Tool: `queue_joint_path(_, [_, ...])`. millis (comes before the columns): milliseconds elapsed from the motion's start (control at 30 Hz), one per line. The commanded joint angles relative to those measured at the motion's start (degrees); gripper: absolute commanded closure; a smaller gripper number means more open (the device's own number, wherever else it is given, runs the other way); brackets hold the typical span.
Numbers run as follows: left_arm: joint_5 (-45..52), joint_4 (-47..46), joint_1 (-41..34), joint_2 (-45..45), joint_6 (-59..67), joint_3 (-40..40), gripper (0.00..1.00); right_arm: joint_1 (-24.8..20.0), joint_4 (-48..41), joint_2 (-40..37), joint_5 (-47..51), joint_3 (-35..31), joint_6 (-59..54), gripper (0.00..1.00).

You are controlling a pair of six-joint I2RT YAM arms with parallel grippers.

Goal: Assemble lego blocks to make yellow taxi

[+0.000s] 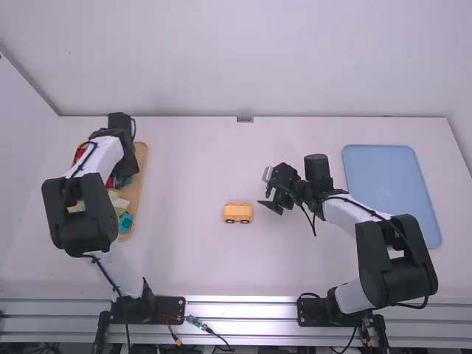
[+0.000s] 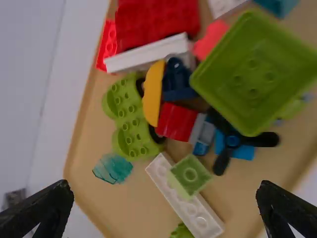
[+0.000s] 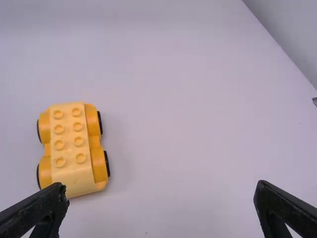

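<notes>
The yellow car [image 1: 238,213] sits on the worktop [image 1: 184,169], studs up, just beside the right gripper [image 1: 268,192] but outside its jaws, which are spread wide around nothing; in the high view it lies left of them and a little nearer the camera. The left gripper [image 1: 125,166] is over the wooden tray [image 1: 139,203], its jaws also wide apart and empty, above loose blocks that include a green base [image 2: 130,119] and a white brick [image 2: 204,221].
</notes>
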Motion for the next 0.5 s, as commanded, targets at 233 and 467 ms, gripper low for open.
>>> queue_joint_path(233, [33.27,3.74,12.09,-0.78,14.60,-0.02,0.01,0.02,0.50,-1.33,0.81,0.50,2.03,0.01])
queue_joint_path(467, [33.56,6.29,16.17,-0.78,9.64,-0.02,0.01,0.04,-0.09,-1.33,1.70,0.48,2.01,0.01])
